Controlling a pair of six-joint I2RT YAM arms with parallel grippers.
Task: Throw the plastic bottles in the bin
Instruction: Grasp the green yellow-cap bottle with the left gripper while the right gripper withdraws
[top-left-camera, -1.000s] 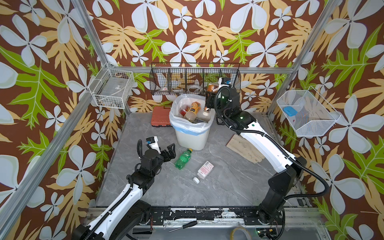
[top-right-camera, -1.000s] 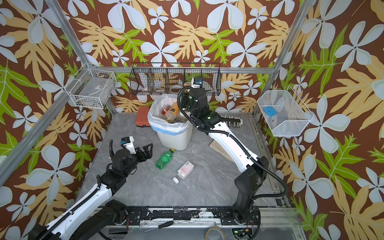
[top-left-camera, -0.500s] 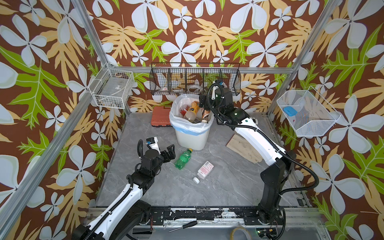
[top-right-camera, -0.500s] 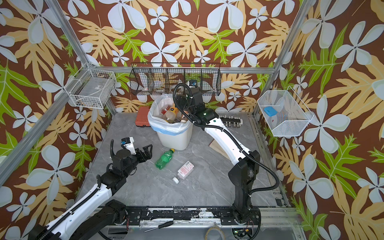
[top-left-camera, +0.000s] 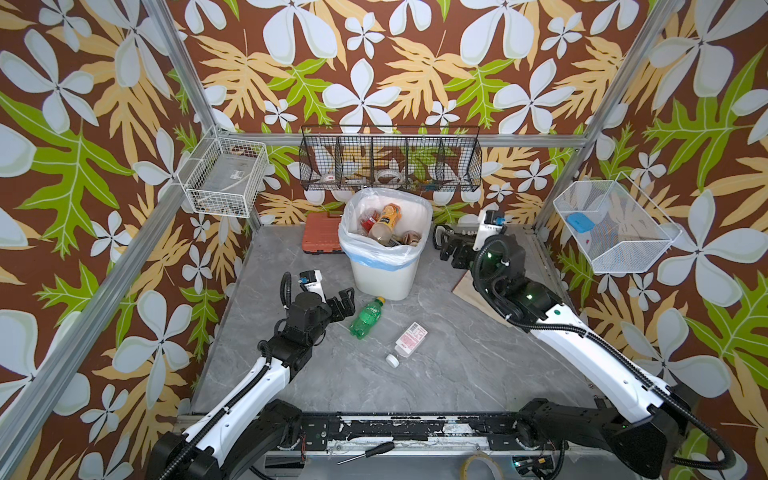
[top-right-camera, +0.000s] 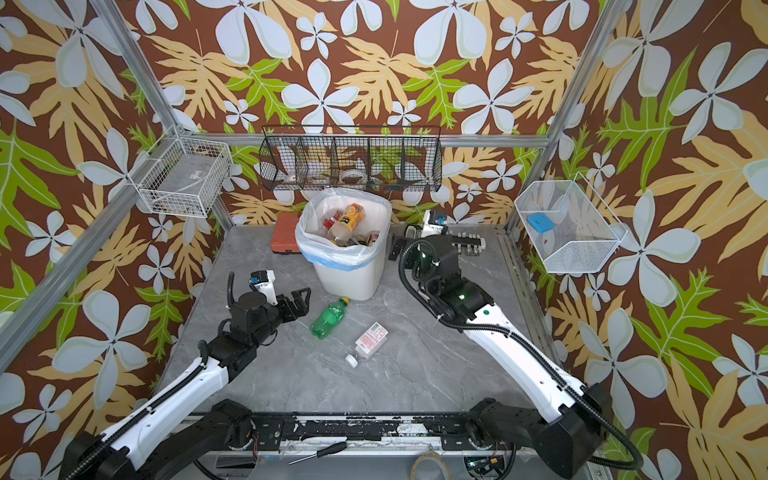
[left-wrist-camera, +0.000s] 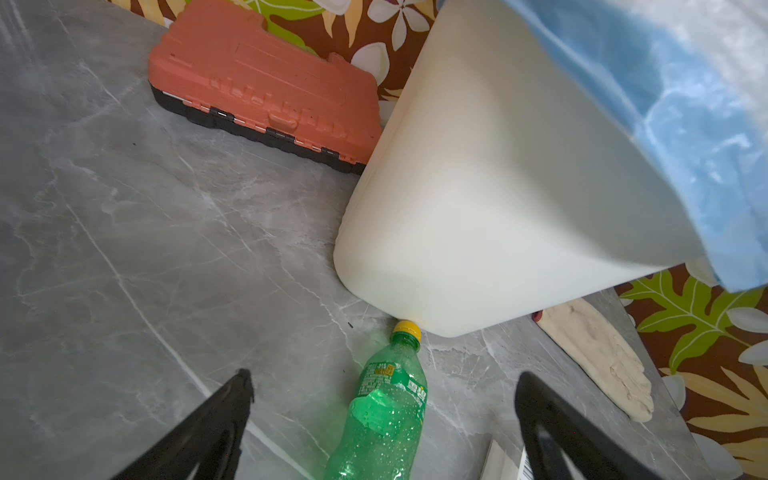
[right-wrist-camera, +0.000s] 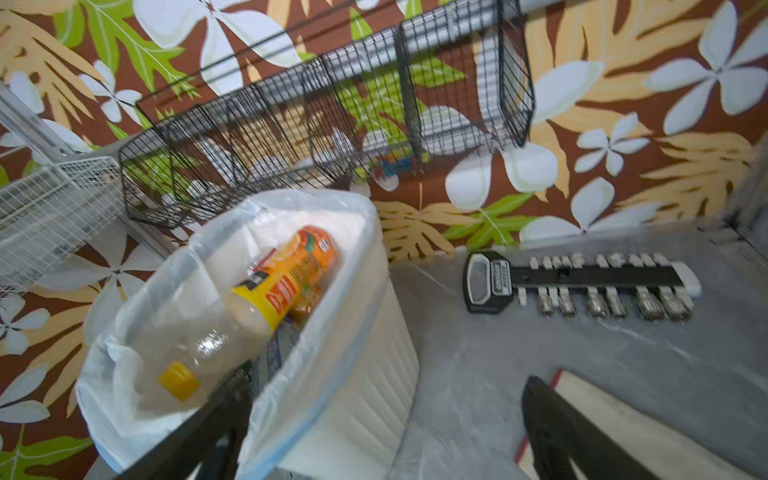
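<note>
The left gripper (top-left-camera: 341, 305) is gaping beside the green bottle (top-left-camera: 366, 318), seemingly lining up a grab; the right gripper (top-left-camera: 448, 249) is hanging spread and empty right of the bin (top-left-camera: 384, 278).

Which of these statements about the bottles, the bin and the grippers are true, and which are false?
1. The green bottle lies on the table, its cap toward the bin. True.
2. The left gripper is shut on the green bottle. False: it is open, beside the bottle and apart from it.
3. The right gripper holds a bottle. False: it is open and empty, beside the bin.
4. An orange-labelled bottle lies in the bin. True.
5. The bin has tipped over. False: it stands upright.
</note>
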